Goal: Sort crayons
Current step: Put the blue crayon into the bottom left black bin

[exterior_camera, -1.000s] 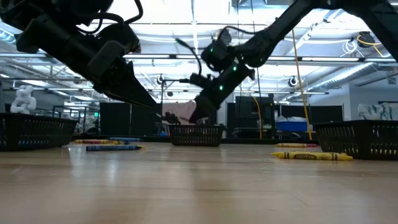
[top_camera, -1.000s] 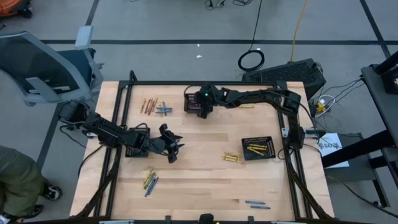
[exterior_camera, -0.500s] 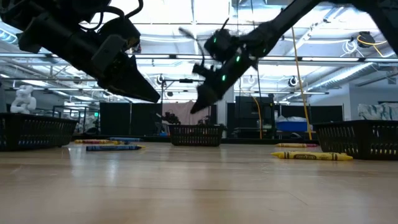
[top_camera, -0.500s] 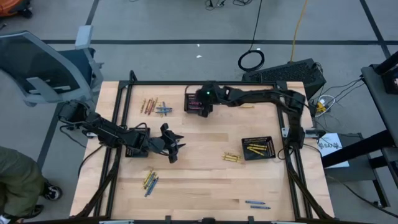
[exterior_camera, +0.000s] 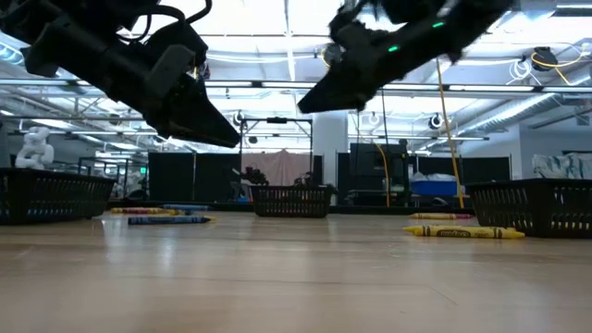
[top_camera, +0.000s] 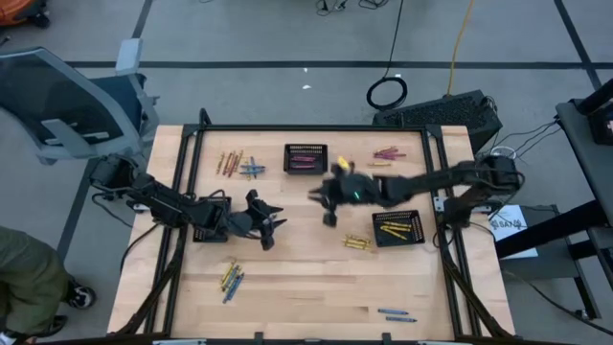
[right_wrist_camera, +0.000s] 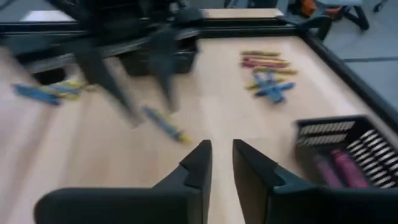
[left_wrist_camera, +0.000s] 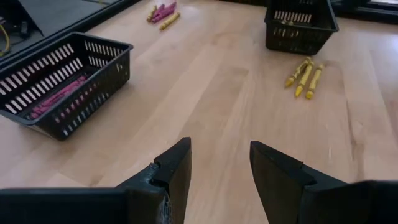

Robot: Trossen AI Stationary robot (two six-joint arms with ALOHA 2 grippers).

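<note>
Sorting is far from done, judging from the wooden table [top_camera: 316, 278], because many crayons lie loose on it.

The right arm reaches from the right side to the middle of the table. The right gripper [right_wrist_camera: 222, 155] hangs above bare wood, between the two baskets, with its fingers only a little apart and nothing between them. The left arm waits on the left side; the left gripper [left_wrist_camera: 219, 158] is spread and empty.

The basket with pink crayons [top_camera: 305, 147] stands at the far edge. The basket with yellow crayons [top_camera: 418, 228] stands near the right edge.

The crayons lie in several places:
- a mixed group [top_camera: 239, 165] left of the pink basket
- a pink and yellow group [top_camera: 386, 153] near the far right corner
- some yellow crayons [top_camera: 357, 242] just beside the yellow basket
- a yellow and blue group [top_camera: 231, 277] near the front left
- blue crayons [top_camera: 396, 314] at the front right

I think the step in hand is to go for the next crayon. To do it well, the right gripper should:
- choose one stick at the edge of a group
- open wider before it descends
- turn so that the fingers cross the stick, not run along it
- close at the stick's middle, low enough to hold it but without pressing on the wood

The yellow crayons beside their basket look like the shortest trip. In the mixed group the sticks overlap, so taking two at once is a risk.

The crayons have paper wrappers, and the brand "Crayola" can be read on a yellow one.
</note>
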